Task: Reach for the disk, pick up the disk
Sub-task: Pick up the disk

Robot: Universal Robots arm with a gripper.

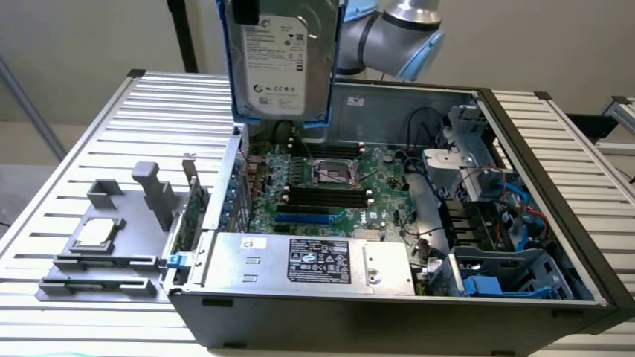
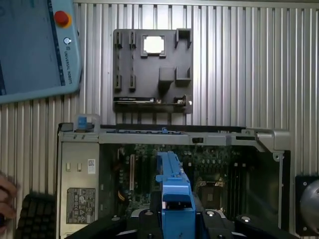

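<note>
Disk (image 1: 281, 59) up in the air, well above the open computer case (image 1: 397, 312), hanging upright with its white label facing the exterior camera and blue frame along its edges. Arm (image 1: 397, 33) sits right behind it, toward the exterior view's right. In the wrist view the disk is seen edge-on: blue frame (image 2: 173, 194) running out from between the hand's (image 2: 174, 221) dark fingers (image 2: 144, 219), which sit against both sides of it. Hand clenched on the disk.

Below the disk: motherboard (image 1: 332, 186) with empty processor socket (image 1: 335, 175), black memory slots, power supply (image 1: 308, 264) at the case's near end, blue cables at the exterior view's right.

Case stands on a ribbed metal table (image 1: 129, 141). Grey fixture tray (image 1: 109, 238) on the table at the exterior view's left, beside the case, carrying a small square silver chip (image 1: 97, 232).

Wrist view also takes in a teach pendant (image 2: 37, 47) with red button lying on the table, and part of a person's hand (image 2: 6, 196) at a dark keyboard (image 2: 37, 216).
</note>
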